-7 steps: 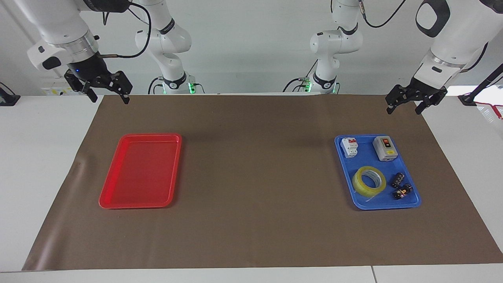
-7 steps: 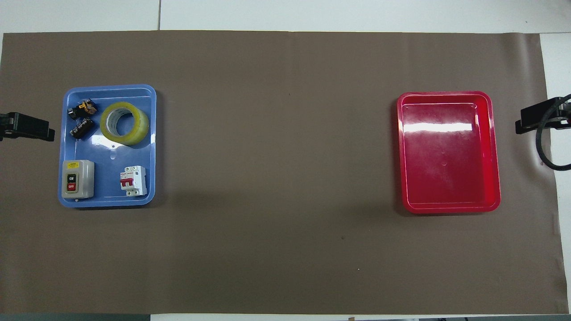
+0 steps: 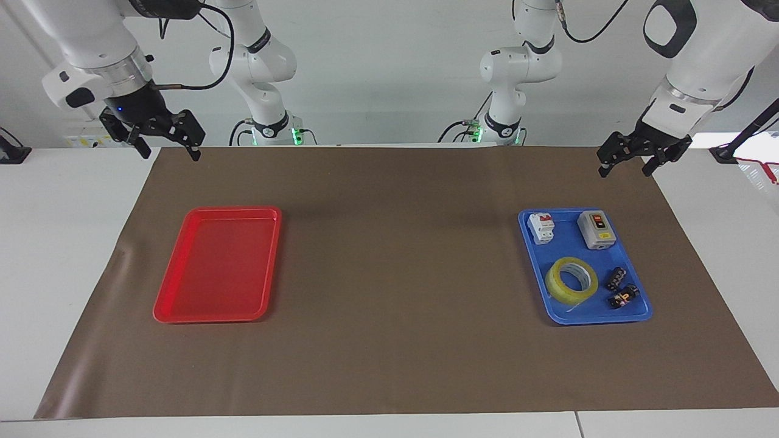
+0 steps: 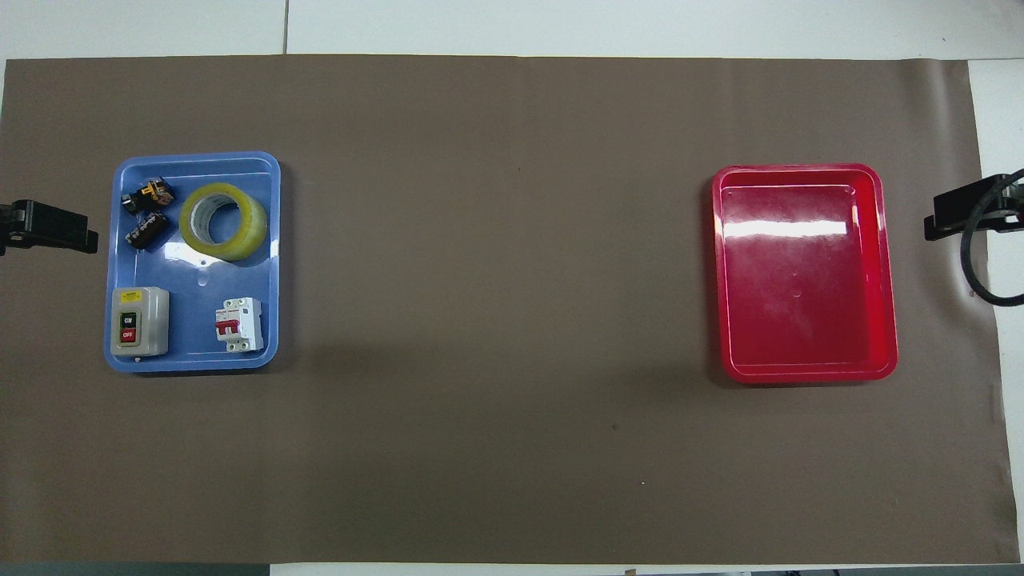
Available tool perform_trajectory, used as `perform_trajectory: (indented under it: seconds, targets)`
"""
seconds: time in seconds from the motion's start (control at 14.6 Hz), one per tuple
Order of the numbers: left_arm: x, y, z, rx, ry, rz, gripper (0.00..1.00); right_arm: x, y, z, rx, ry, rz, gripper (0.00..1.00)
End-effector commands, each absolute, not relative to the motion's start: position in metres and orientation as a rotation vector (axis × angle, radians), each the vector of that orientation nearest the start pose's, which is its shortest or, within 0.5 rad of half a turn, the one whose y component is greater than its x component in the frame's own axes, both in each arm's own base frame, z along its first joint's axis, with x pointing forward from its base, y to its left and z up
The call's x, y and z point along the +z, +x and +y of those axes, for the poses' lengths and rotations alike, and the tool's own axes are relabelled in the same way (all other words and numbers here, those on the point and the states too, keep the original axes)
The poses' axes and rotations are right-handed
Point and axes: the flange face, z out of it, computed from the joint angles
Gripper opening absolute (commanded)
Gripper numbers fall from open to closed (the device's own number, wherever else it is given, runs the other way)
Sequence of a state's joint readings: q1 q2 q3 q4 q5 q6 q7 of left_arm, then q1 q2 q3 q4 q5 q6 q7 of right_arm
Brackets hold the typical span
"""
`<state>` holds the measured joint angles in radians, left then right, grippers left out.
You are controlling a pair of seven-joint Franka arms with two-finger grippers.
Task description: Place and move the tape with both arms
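Note:
The tape [image 3: 572,278] is a translucent yellow roll lying flat in the blue tray [image 3: 569,246], at the part of it farther from the robots; it also shows in the overhead view [image 4: 222,221]. My left gripper [image 3: 625,170] hangs open and empty in the air over the brown mat's edge, at the left arm's end of the table, apart from the blue tray [image 4: 192,320]. In the overhead view only the tip of the left gripper [image 4: 48,228] shows. My right gripper [image 3: 170,152] hangs open and empty over the mat's corner at the right arm's end; it also shows in the overhead view [image 4: 964,212].
A red tray [image 3: 219,267] lies empty toward the right arm's end [image 4: 800,304]. The blue tray also holds a grey switch box [image 3: 596,230], a white circuit breaker [image 3: 541,228] and two small black parts [image 3: 616,278]. A brown mat [image 3: 395,274] covers the table.

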<state>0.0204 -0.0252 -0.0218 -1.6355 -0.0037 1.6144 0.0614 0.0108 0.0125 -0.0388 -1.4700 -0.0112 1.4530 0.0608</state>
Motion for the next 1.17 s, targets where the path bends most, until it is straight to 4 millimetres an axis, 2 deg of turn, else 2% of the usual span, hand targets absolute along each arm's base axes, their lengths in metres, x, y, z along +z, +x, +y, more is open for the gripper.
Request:
perform_trajectory:
  seconds: [0.0, 0.34, 0.48, 0.62, 0.82, 1.1]
  targets:
    - [0.613, 0.537, 0.007, 0.017, -3.120, 0.059, 1.00, 0.654, 0.541, -0.017, 0.043, -3.150, 0.108, 1.00]
    - [0.613, 0.540, 0.002, -0.009, -3.119, 0.085, 1.00, 0.653, 0.541, -0.017, 0.048, -3.148, 0.110, 1.00]
    - [0.614, 0.545, 0.003, -0.068, -3.117, 0.084, 1.00, 0.653, 0.541, -0.017, 0.048, -3.148, 0.110, 1.00]
    - [0.601, 0.553, 0.006, -0.090, -3.118, 0.082, 1.00, 0.653, 0.541, -0.017, 0.051, -3.150, 0.110, 1.00]
    - [0.565, 0.573, 0.008, -0.130, -3.117, 0.090, 1.00, 0.653, 0.541, -0.018, 0.051, -3.148, 0.113, 1.00]
    - [0.493, 0.615, 0.020, -0.164, -3.118, 0.083, 1.00, 0.653, 0.541, -0.017, 0.048, -3.148, 0.110, 1.00]
